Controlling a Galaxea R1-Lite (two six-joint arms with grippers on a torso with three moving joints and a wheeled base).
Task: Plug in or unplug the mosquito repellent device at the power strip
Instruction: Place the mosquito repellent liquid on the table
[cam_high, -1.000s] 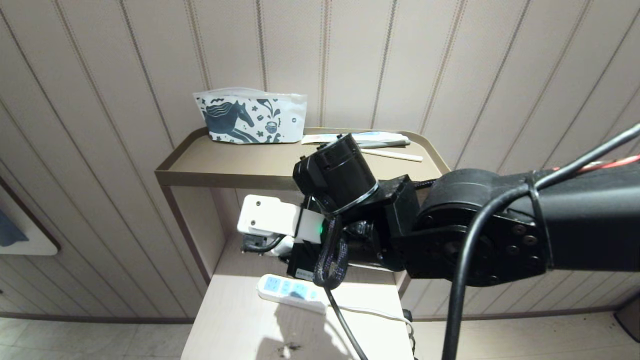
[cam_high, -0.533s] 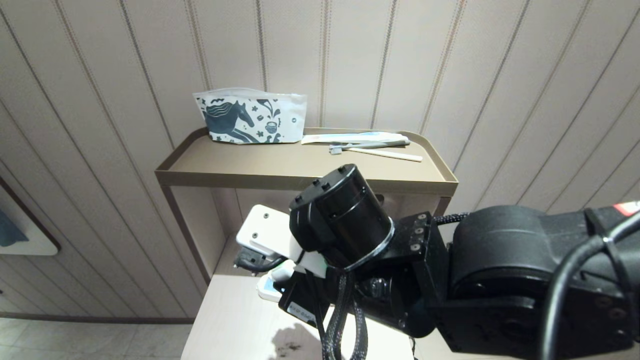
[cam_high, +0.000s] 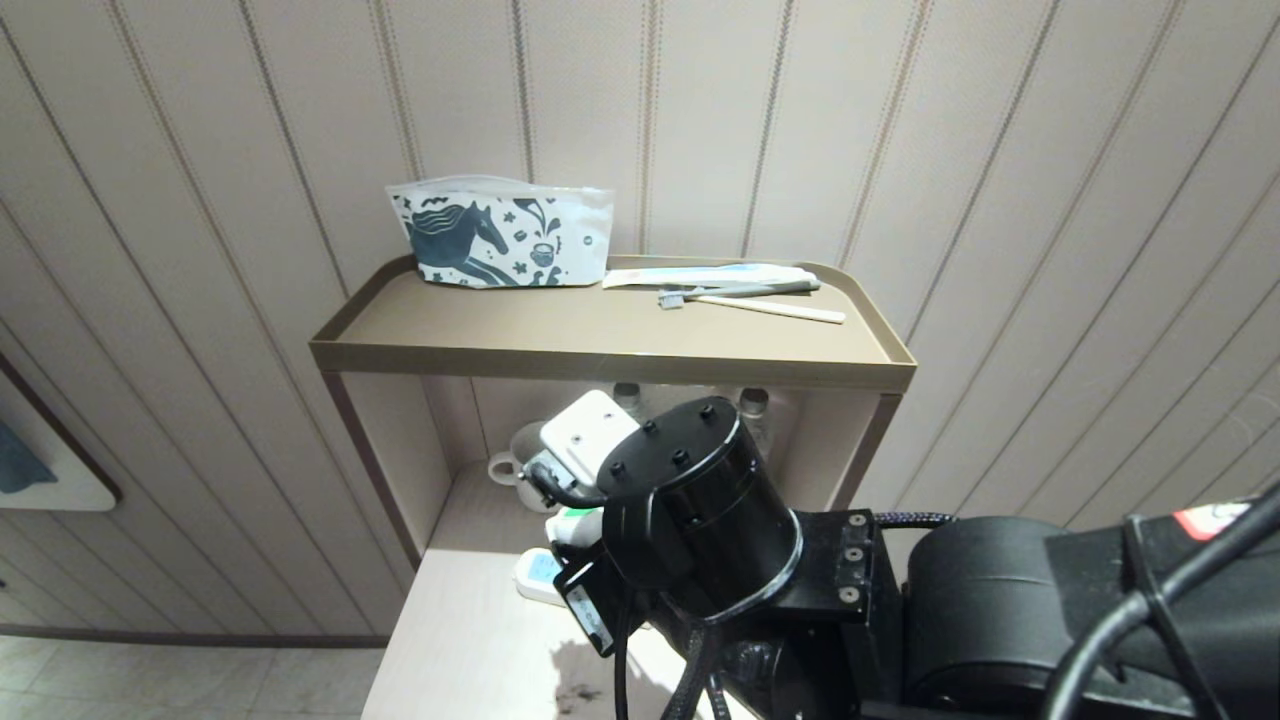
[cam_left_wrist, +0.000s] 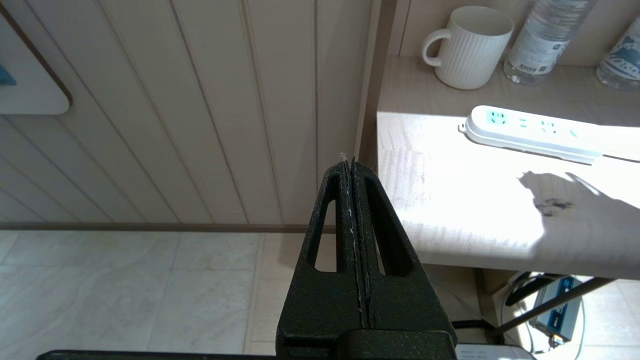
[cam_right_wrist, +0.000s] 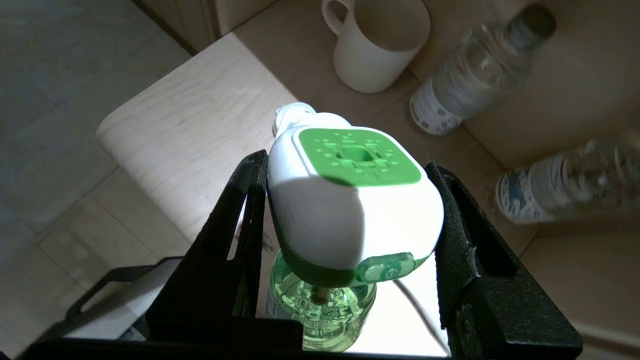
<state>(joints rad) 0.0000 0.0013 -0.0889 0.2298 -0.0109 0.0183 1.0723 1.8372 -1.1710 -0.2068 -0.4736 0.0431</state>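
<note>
While the left claw (cam_left_wrist: 352, 165) hangs parked off the left edge of the surface (cam_left_wrist: 450, 200) with its fingers pressed together and nothing in them, the work belongs to the other arm. Further right on the surface lies the power strip (cam_left_wrist: 530, 132), and the left wrist view shows its socket faces bare, with nothing plugged in. Right of that, the right claw (cam_right_wrist: 350, 200) is clamped on the mosquito repellent device (cam_right_wrist: 350, 210), its two black fingers against the sides of the white cap, the green bottle hanging beneath. The device is held in the air above the near end of the strip, not seated. So I judge the pickup done; what is left is lining the plug up with a socket and pressing it home.
</note>
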